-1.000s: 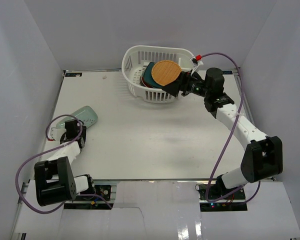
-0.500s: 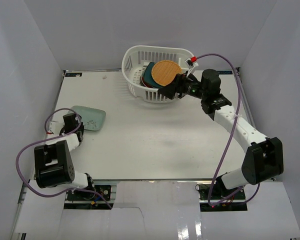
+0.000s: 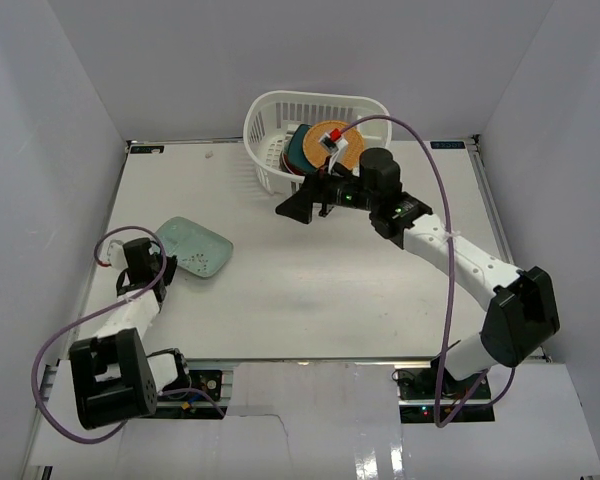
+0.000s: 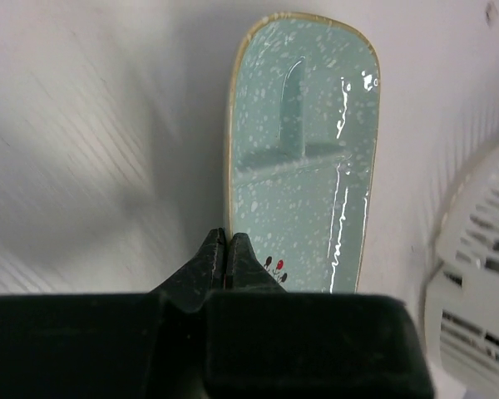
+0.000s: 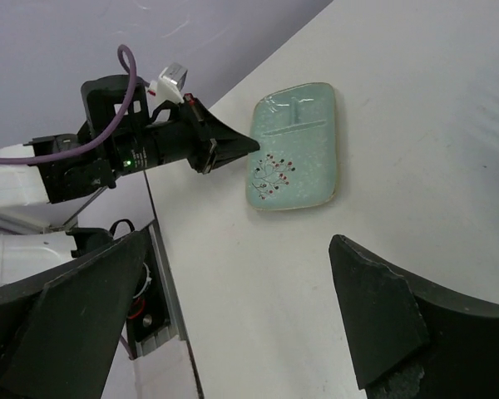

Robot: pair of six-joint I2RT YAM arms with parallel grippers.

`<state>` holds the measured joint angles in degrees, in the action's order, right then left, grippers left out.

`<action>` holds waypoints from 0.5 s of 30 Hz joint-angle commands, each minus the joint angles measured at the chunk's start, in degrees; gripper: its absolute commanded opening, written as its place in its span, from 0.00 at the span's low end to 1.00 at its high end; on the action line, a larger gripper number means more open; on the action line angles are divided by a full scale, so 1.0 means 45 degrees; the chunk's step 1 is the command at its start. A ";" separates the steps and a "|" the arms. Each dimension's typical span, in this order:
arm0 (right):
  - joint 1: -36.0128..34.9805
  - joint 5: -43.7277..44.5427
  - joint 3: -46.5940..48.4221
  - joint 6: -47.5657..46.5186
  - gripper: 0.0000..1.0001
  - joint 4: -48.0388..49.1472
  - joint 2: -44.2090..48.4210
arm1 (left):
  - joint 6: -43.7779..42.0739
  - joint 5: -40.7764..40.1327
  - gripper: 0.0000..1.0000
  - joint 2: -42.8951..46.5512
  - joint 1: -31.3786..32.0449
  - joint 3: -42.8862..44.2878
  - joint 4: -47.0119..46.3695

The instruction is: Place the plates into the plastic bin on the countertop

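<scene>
A pale green oblong plate rests at the left of the white countertop. My left gripper is shut on the rim of its left long side. At the back stands the white slotted plastic bin, holding an orange woven plate leaning over a dark teal plate. My right gripper hovers in front of the bin, pointing left, open wide with nothing between its fingers.
Pale grey walls enclose the table on three sides. A purple cable arcs over the right arm, and its red-white connector hides part of the orange plate. Another cable loops by the left arm base. The near-edge rail sits below the table.
My right gripper swung left and toward the near edge, away from the orange plate in the bin. My left gripper shut on the green plate, which shifted right.
</scene>
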<state>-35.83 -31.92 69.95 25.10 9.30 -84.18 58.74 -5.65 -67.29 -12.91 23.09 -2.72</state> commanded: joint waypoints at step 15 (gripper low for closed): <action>-0.1705 0.1743 0.0705 -0.1107 0.91 -0.2614 -0.3108 | -0.3678 0.7288 0.00 0.3137 0.3335 0.2074 0.1015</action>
<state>-43.53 -24.77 72.01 20.78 -2.07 -97.69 44.23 18.85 -54.54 -0.71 27.16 5.80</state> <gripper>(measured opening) 0.905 0.020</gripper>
